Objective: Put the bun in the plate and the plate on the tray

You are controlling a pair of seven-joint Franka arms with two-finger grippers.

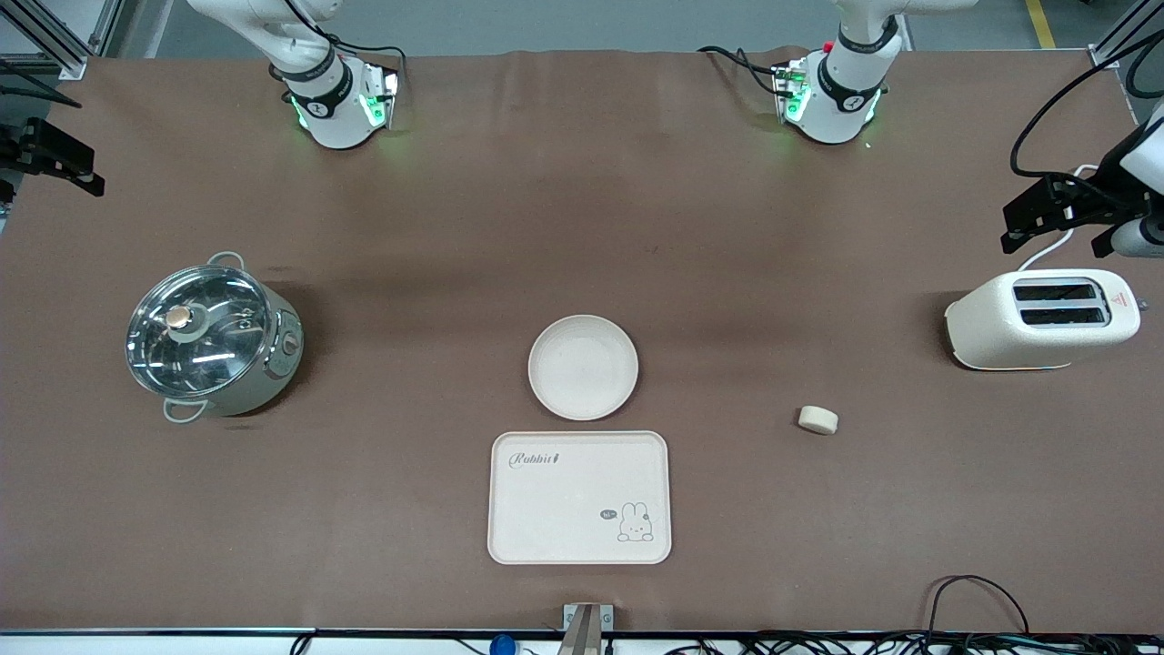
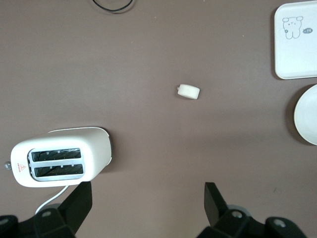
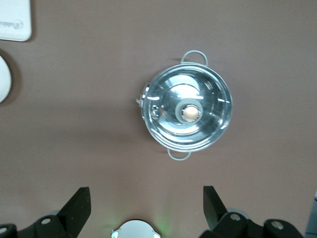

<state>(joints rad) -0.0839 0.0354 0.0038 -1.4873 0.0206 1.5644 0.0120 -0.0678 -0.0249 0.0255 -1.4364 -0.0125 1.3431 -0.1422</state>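
Note:
The bun (image 1: 818,419) lies on the brown table, between the plate and the toaster; it also shows in the left wrist view (image 2: 188,91). The round plate (image 1: 583,367) sits empty mid-table, with the rabbit tray (image 1: 579,498) just nearer the front camera, also empty. My left gripper (image 1: 1023,227) hangs open and empty over the table near the toaster (image 2: 147,198). My right gripper (image 1: 77,168) hangs open and empty over the right arm's end of the table, with the pot in its wrist view (image 3: 146,201).
A lidded steel pot (image 1: 214,337) stands toward the right arm's end. A white toaster (image 1: 1041,318) with a white cord stands toward the left arm's end. A black cable loop (image 1: 978,600) lies near the front edge.

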